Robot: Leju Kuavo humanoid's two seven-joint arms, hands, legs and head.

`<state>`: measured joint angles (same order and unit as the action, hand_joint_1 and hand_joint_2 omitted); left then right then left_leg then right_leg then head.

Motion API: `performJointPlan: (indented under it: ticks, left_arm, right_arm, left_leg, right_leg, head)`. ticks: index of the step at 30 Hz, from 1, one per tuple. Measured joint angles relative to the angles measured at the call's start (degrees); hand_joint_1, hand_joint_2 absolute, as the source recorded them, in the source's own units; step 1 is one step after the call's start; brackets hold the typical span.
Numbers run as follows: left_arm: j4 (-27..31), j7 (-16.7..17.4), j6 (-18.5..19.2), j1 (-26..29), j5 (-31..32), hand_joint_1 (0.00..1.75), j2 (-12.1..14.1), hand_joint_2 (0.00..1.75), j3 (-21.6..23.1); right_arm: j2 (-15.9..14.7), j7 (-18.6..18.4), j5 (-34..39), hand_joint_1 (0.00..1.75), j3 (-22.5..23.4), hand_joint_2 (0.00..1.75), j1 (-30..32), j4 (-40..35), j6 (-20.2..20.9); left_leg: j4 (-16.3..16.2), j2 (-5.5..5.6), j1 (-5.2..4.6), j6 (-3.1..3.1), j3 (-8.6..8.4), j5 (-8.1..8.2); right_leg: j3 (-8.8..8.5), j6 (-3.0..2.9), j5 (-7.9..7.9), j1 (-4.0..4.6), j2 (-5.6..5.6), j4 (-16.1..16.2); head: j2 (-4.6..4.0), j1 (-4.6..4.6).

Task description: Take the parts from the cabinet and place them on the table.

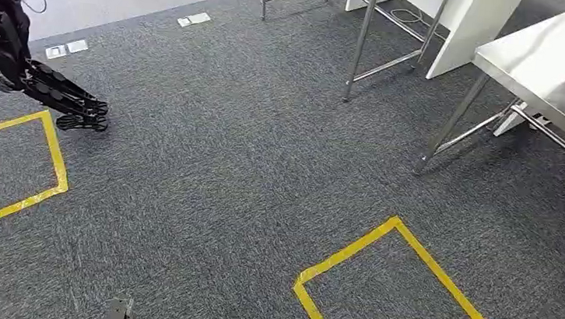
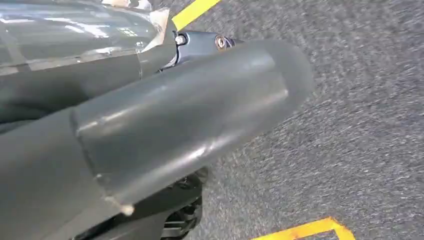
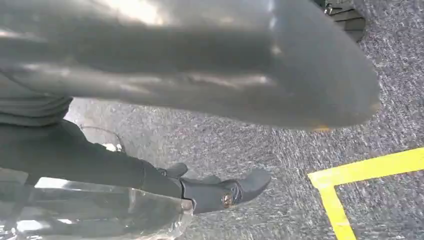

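The robot is looking down at grey carpet marked with yellow tape squares (image 1: pixel 392 291), with the steel-topped table (image 1: pixel 562 69) standing well off to its right. Its left hand (image 1: pixel 62 99) is hanging with dark fingers stretched out. Both wrist views are showing clear crinkled plastic under the dark fingers (image 3: pixel 220 192). A loose hold could be letting a bag slip while walking.
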<state>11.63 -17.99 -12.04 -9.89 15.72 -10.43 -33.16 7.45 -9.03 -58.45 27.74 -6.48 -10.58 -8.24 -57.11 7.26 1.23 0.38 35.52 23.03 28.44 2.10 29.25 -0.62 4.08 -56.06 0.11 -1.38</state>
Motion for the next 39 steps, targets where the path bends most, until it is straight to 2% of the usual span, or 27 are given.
performJointPlan:
  ticks: [2, 3, 4, 5, 7, 8, 9, 11, 12, 13, 14, 15, 18, 19, 20, 21, 23, 24, 25, 27, 28, 29, 33, 34, 35, 36, 39]
  left_arm:
    - [0.0, 0.0, 0.0, 0.3, 0.0, 0.0, 0.1, 0.0, -0.1]
    - [0.0, 0.0, 0.0, 0.3, 0.0, 0.0, 0.1, 0.0, -0.2]
    - [0.0, 0.1, 0.0, 0.3, 0.0, 0.0, 0.1, 0.0, -0.2]
    - [0.0, 0.1, 0.0, 0.1, 0.0, 0.0, 0.1, 0.0, -0.3]
    - [0.0, 0.1, 0.0, 0.2, 0.0, 0.0, 0.1, 0.0, -0.3]
    - [-0.1, 0.1, 0.0, 0.3, 0.0, 0.0, 0.1, 0.0, -0.3]
    - [-0.1, 0.1, 0.0, 0.4, 0.0, 0.0, 0.1, 0.0, -0.4]
    - [-0.1, 0.0, 0.0, 0.3, 0.0, 0.0, 0.1, 0.0, -0.4]
    - [-0.1, 0.0, 0.0, 0.3, 0.0, 0.0, 0.2, 0.0, -0.4]
    - [-0.1, 0.0, 0.0, 0.2, 0.0, 0.0, 0.2, 0.0, -0.4]
    - [-0.1, 0.0, 0.1, 0.1, 0.0, 0.0, 0.2, 0.0, -0.4]
    - [-0.1, 0.0, 0.1, -0.1, 0.0, 0.0, 0.2, 0.0, -0.4]
    - [-0.1, 0.0, 0.1, 0.2, 0.0, 0.0, 0.1, 0.0, -0.4]
    - [-0.1, 0.0, 0.1, 0.3, 0.0, 0.0, 0.1, 0.0, -0.4]
    - [-0.1, 0.0, 0.1, 0.1, 0.0, 0.0, 0.2, 0.0, -0.4]
    - [-0.1, 0.0, 0.1, -0.2, 0.0, 0.0, 0.1, 0.0, -0.4]
    - [-0.1, 0.0, 0.2, -0.3, 0.0, 0.0, 0.1, 0.0, -0.4]
    - [-0.1, 0.0, 0.2, -0.1, 0.0, 0.0, 0.1, 0.0, -0.4]
    - [-0.1, 0.1, 0.2, 0.1, 0.0, 0.0, 0.1, 0.0, -0.4]
    - [-0.1, 0.1, 0.2, 0.1, 0.0, 0.0, 0.1, 0.0, -0.5]
    - [-0.1, 0.1, 0.2, 0.0, 0.0, 0.0, 0.1, 0.0, -0.5]
    - [-0.1, 0.1, 0.2, 0.0, 0.0, 0.0, 0.1, 0.0, -0.5]
    - [-0.1, 0.1, 0.2, 0.4, 0.0, 0.0, 0.2, 0.0, -0.6]
    - [-0.2, 0.1, 0.2, 0.5, 0.0, 0.0, 0.3, 0.0, -0.7]
    - [-0.2, 0.1, 0.2, 0.4, 0.1, 0.0, 0.3, 0.0, -0.7]
    - [-0.2, 0.1, 0.2, 0.3, 0.1, 0.0, 0.3, 0.0, -0.7]
    - [-0.2, 0.1, 0.2, 0.3, 0.1, 0.0, 0.2, 0.0, -0.7]
  right_arm:
    - [0.1, -0.2, -0.1, 0.0, 0.0, 0.0, -0.1, 0.0, 0.0]
    - [0.0, -0.2, -0.2, 0.0, 0.0, 0.0, -0.2, 0.0, 0.0]
    - [0.0, -0.2, -0.2, 0.0, 0.0, 0.0, -0.2, 0.0, 0.1]
    - [0.0, -0.2, -0.2, 0.0, 0.0, 0.0, -0.1, 0.0, 0.2]
    - [-0.1, -0.2, -0.2, 0.0, 0.0, 0.0, 0.1, 0.0, 0.3]
    - [-0.1, -0.2, -0.2, 0.0, 0.0, 0.0, 0.1, 0.0, 0.4]
    - [-0.1, -0.2, -0.2, 0.0, 0.0, 0.0, 0.0, 0.0, 0.4]
    - [-0.1, -0.2, -0.2, 0.0, 0.0, 0.0, -0.2, 0.0, 0.4]
    - [-0.1, -0.2, -0.2, 0.0, 0.0, 0.0, -0.2, 0.0, 0.4]
    - [-0.2, -0.2, -0.2, 0.0, 0.0, 0.0, -0.2, 0.0, 0.4]
    - [-0.2, -0.2, -0.2, 0.0, 0.0, 0.0, -0.2, 0.0, 0.4]
    - [-0.2, -0.2, -0.2, 0.0, 0.0, 0.0, -0.2, 0.0, 0.4]
    - [-0.2, -0.2, -0.2, 0.0, 0.0, 0.0, -0.4, 0.0, 0.5]
    - [-0.2, -0.2, -0.2, 0.0, 0.0, 0.0, -0.4, 0.0, 0.6]
    - [-0.1, -0.1, -0.2, 0.0, 0.0, 0.0, -0.4, 0.0, 0.6]
    - [-0.1, 0.0, -0.2, 0.0, 0.0, 0.0, -0.3, 0.0, 0.7]
    - [-0.2, 0.0, -0.1, 0.0, 0.0, 0.0, 0.0, 0.0, 0.8]
    - [-0.2, 0.0, -0.1, 0.0, 0.0, 0.0, 0.2, 0.0, 0.8]
    - [-0.2, 0.0, -0.1, 0.0, 0.0, 0.0, 0.2, 0.0, 0.8]
    - [-0.2, 0.0, -0.1, 0.0, 0.0, 0.0, 0.2, 0.0, 0.8]
    - [-0.3, 0.0, -0.1, 0.0, 0.0, 0.0, 0.1, 0.0, 0.8]
    - [-0.3, 0.0, -0.2, 0.0, 0.0, 0.0, 0.1, 0.0, 0.8]
    - [-0.2, 0.0, -0.3, 0.0, 0.0, 0.0, 0.0, 0.1, 0.8]
    - [-0.2, 0.1, -0.4, 0.0, 0.0, 0.0, -0.1, 0.1, 0.8]
    - [-0.3, 0.1, -0.5, 0.0, 0.0, 0.0, -0.1, 0.1, 0.8]
    - [-0.3, 0.1, -0.5, 0.0, 0.0, 0.0, -0.1, 0.1, 0.8]
    - [-0.4, 0.1, -0.7, 0.0, 0.0, 0.0, 0.2, 0.1, 0.8]
  left_leg:
    - [0.7, 1.33, -0.04, -1.06, 0.15, -0.83]
    - [0.0, -1.56, -0.13, -1.03, 0.51, 0.08]
    - [-2.4, -4.59, -0.45, -1.07, 1.43, 2.0]
    - [-6.7, -6.03, -0.43, -1.16, 3.41, 4.61]
    - [-15.3, -6.6, -0.38, -1.41, 7.38, 8.26]
    - [-17.1, -6.79, -0.3, -1.52, 8.09, 8.41]
    - [-16.0, -6.99, -0.13, -1.61, 7.42, 7.26]
    - [-7.3, -8.31, 0.12, -1.61, 2.51, 2.61]
    - [-2.3, -10.5, 0.12, -1.49, -0.44, 0.69]
    - [-0.7, -12.43, -0.13, -1.54, -1.19, 1.33]
    - [-0.6, -12.67, -0.47, -1.65, -1.55, 1.45]
    - [0.0, -11.82, -0.49, -0.77, -1.2, 1.32]
    - [0.1, -9.7, -1.09, 0.27, -0.71, 1.1]
    - [0.3, -9.02, -0.64, 0.76, -0.85, 0.85]
    - [0.4, -8.47, -0.59, 1.12, -0.75, 0.76]
    - [0.4, -7.87, -0.59, 1.59, -0.61, 0.59]
    - [0.4, -6.04, -0.61, 1.89, -0.27, 0.41]
    - [0.4, -5.17, -0.64, 1.98, -0.19, 0.33]
    - [0.4, -4.3, -0.64, 1.96, -0.18, 0.27]
    - [0.4, -2.65, -0.58, 1.71, -0.22, 0.04]
    - [0.4, -1.85, -0.53, 1.48, -0.24, -0.11]
    - [0.3, -1.22, -0.57, 1.15, -0.08, -0.3]
    - [1.3, 1.13, -0.3, -0.6, 0.32, -1.48]
    - [1.1, 0.57, -0.24, -0.78, 0.62, -1.25]
    - [-0.4, -3.33, -0.8, -0.77, 1.17, 0.19]
    - [-4.0, -5.57, -0.76, -0.9, 2.74, 2.75]
    - [-16.7, -6.78, -0.58, -1.25, 8.44, 8.28]
  right_leg:
    - [-0.41, -0.8, -0.77, -0.06, -1.32, 0.6]
    - [-0.61, -1.2, -1.21, -0.84, -2.31, 1.1]
    - [-0.59, -1.59, -1.28, -0.66, -2.88, 1.2]
    - [-0.58, -1.91, -1.27, -0.41, -3.89, 1.2]
    - [-0.36, -1.93, -1.27, -0.25, -5.75, 1.2]
    - [-0.3, -1.91, -1.25, -0.25, -6.56, 1.2]
    - [-0.33, -1.92, -1.21, -0.27, -7.35, 1.2]
    - [-0.62, -1.88, -0.86, -0.35, -8.68, 1.1]
    - [-0.92, -1.59, -0.61, -0.29, -9.26, 1.1]
    - [-0.94, -1.33, -0.45, 0.03, -9.52, 1.1]
    - [-0.77, -1.25, -0.39, 0.25, -9.65, 1.1]
    - [-0.91, -0.9, -0.11, 0.64, -10.38, 0.8]
    - [-1.39, -0.38, -0.03, 0.53, -12.36, 1.1]
    - [-0.79, -0.07, 0.82, 0.06, -10.09, 0.4]
    - [0.03, -0.29, 2.25, -0.02, -7.09, -1.8]
    - [1.87, -0.63, 4.22, -0.11, -5.57, -5.9]
    - [6.75, -0.92, 7.82, -0.1, -4.51, -15.9]
    - [8.13, -0.68, 8.16, -0.1, -4.35, -18.5]
    - [7.96, -0.24, 7.3, -0.11, -4.31, -17.7]
    - [4.23, 0.74, 3.28, -0.19, -3.8, -9.4]
    - [1.81, 1.05, 1.19, -0.36, -2.39, -4.1]
    - [0.2, 0.95, 0.15, -0.63, 0.79, -0.1]
    - [-0.38, -0.16, -0.59, 0.16, -1.09, 0.4]
    - [-0.28, -0.93, -1.18, -0.88, -1.87, 1.0]
    - [-0.36, -1.07, -1.27, -0.61, -2.55, 1.1]
    - [-0.37, -1.47, -1.31, -0.49, -3.46, 1.1]
    - [-0.16, -1.52, -1.27, -0.09, -6.14, 1.2]
  head:
    - [0.0, -0.02]
    - [0.0, -0.31]
    - [0.0, -0.63]
    - [0.0, -0.81]
    - [0.0, -0.88]
    - [0.0, -0.81]
    - [0.0, -0.88]
    - [0.0, -0.92]
    - [0.0, -0.96]
    - [0.0, -0.92]
    - [0.0, -0.98]
    - [0.0, -0.86]
    - [0.0, -0.81]
    - [0.0, -0.72]
    - [0.0, -0.44]
    - [0.0, -0.31]
    - [0.0, -0.2]
    - [0.0, -0.18]
    - [0.0, -0.2]
    - [0.0, -0.18]
    - [0.0, -0.13]
    - [0.0, -0.09]
    - [0.0, -0.11]
    - [0.0, -0.29]
    - [0.0, -0.55]
    - [0.0, -0.88]
    - [0.0, -0.96]
